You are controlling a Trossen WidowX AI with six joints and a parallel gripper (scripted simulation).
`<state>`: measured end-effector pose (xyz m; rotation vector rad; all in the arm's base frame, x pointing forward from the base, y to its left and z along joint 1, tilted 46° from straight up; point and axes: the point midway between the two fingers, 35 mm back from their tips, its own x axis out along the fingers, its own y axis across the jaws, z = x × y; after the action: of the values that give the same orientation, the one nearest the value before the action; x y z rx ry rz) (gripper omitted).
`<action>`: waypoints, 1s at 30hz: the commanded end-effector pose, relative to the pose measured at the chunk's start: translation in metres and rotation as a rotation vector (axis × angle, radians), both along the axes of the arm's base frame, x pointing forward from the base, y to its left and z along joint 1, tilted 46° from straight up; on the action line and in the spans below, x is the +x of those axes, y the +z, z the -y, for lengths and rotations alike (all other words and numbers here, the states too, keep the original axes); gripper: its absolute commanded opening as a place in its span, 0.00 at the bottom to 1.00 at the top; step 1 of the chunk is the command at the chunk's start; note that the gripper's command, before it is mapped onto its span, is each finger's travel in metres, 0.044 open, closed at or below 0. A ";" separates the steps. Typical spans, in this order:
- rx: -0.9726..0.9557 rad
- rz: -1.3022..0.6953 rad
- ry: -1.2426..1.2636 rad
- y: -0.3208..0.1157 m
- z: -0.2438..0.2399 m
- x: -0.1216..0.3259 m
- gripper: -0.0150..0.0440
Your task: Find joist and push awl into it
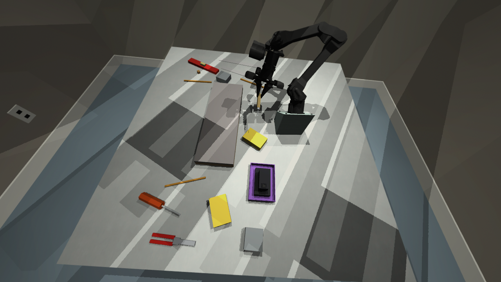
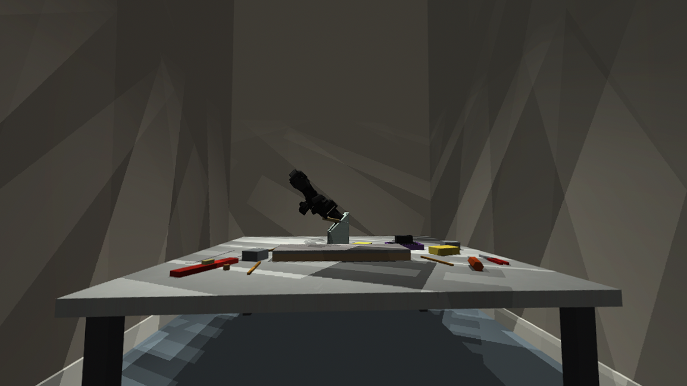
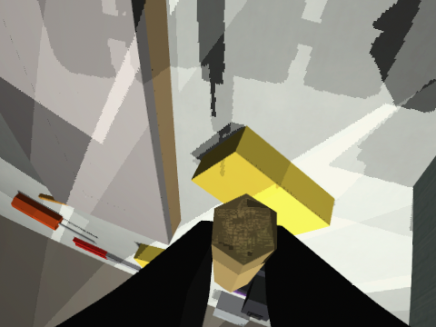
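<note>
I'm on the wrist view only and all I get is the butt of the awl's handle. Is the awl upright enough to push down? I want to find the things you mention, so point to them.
Observer: No. In the exterior view the awl (image 1: 259, 101) (image 2: 332, 219) (image 3: 245, 232) lies close to level, held in the gripper (image 1: 259, 95) (image 2: 338, 218) (image 3: 240, 236).

Operator: Is it over the panel?

Observer: The top view shows it off to the side, between the panel (image 1: 220, 129) (image 2: 342, 253) (image 3: 100, 182) and the arm's base (image 1: 294, 124) (image 2: 339, 234) (image 3: 424, 236).

Operator: And the stud finder? Your fingers block most of it for me.

Observer: From the top, the whole stud finder (image 1: 263, 182) (image 2: 403, 238) (image 3: 259, 291) sits inside the purple tray (image 1: 249, 182) (image 2: 417, 246) (image 3: 241, 292).
</note>
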<state>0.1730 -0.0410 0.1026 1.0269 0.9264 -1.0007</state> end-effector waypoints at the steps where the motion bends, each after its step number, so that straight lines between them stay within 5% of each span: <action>1: 0.013 0.006 0.110 0.000 -0.004 0.003 0.25; 30: -0.135 0.196 1.041 0.022 -0.030 0.030 0.25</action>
<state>0.2011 -0.0141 0.1220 0.4431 1.0428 -0.1496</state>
